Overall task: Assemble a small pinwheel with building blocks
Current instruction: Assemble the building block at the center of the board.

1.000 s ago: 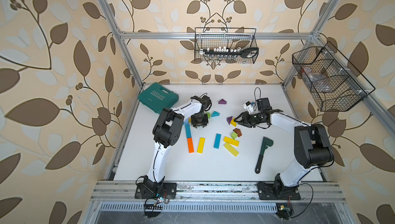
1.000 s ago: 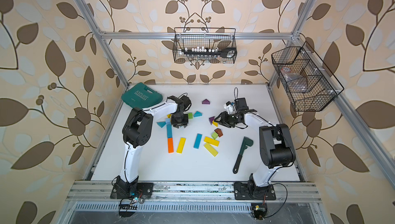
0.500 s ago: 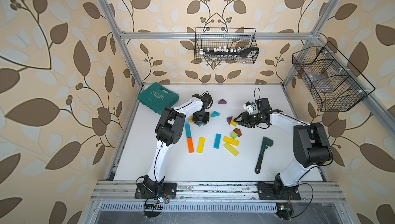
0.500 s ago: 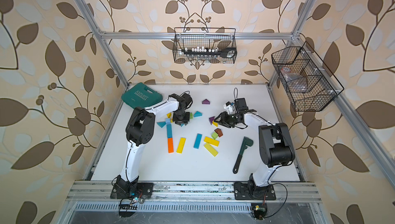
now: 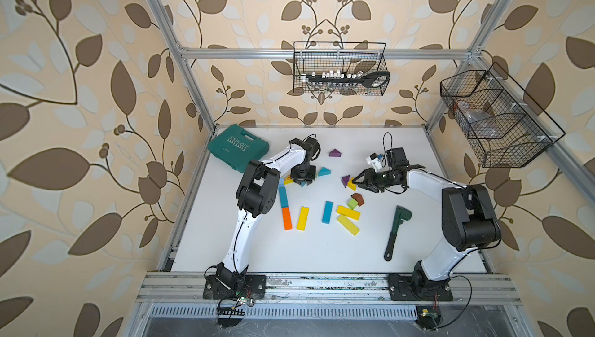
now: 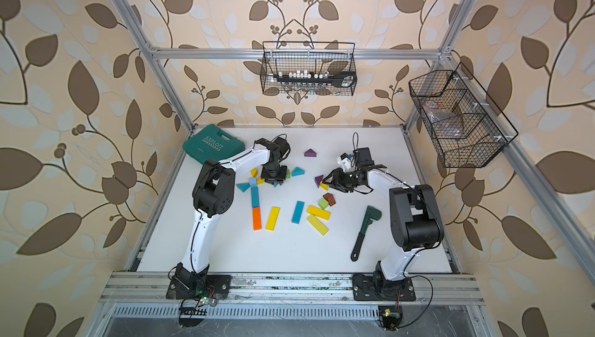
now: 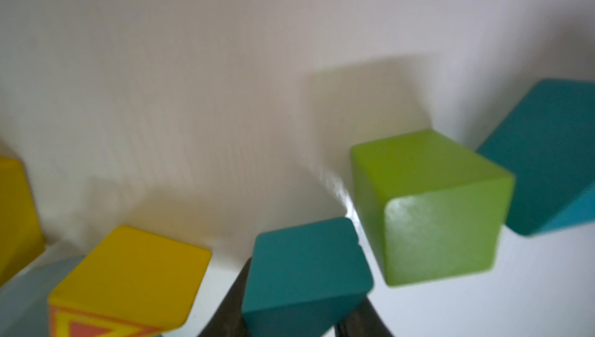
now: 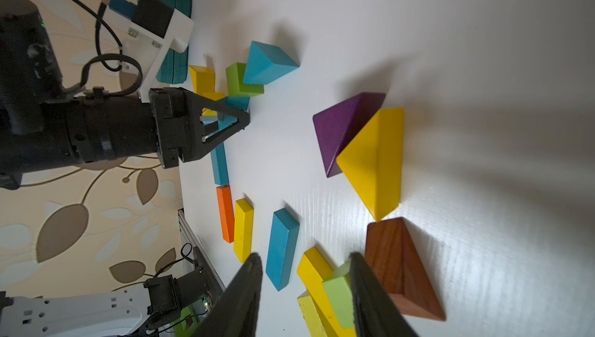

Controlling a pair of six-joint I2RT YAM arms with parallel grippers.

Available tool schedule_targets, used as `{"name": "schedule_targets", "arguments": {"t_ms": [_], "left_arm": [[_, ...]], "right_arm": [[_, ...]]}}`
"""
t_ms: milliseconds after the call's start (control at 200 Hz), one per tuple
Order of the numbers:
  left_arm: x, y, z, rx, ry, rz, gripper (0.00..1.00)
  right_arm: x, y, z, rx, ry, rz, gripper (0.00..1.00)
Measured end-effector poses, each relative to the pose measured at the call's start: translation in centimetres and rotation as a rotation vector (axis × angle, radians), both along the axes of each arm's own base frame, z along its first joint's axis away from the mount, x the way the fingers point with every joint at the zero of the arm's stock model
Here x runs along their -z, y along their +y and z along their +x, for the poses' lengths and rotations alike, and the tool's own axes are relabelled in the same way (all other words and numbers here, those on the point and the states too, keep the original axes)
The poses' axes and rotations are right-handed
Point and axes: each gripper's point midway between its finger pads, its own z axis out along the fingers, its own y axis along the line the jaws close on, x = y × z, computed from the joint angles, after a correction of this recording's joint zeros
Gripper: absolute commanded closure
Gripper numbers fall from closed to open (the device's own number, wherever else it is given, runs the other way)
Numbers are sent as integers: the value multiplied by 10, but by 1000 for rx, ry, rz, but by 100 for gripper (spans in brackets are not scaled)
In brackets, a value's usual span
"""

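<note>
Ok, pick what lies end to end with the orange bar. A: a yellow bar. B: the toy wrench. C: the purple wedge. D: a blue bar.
D: a blue bar butts against the far end of the orange bar, in one line. The yellow bar only lies alongside it, apart.
</note>
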Motion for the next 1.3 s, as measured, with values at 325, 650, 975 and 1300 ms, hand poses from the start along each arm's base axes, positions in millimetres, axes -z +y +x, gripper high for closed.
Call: {"name": "schedule_targets", "arguments": {"t_ms": [325,650,975,1300], "left_arm": [[-1,4,11,52,-18,-12,61],[-2,-3,15,111,-22,-43,61],[-4,-8,15,144,-22,-66,61],[-4,-7,13,140,-15,-63,53]], "right_arm": [[2,0,0,1,6,1,54],[7,1,0,1,22,7,54],[7,2,2,-2,15,15,54],[9,2,0,-1,22,5,54]]}}
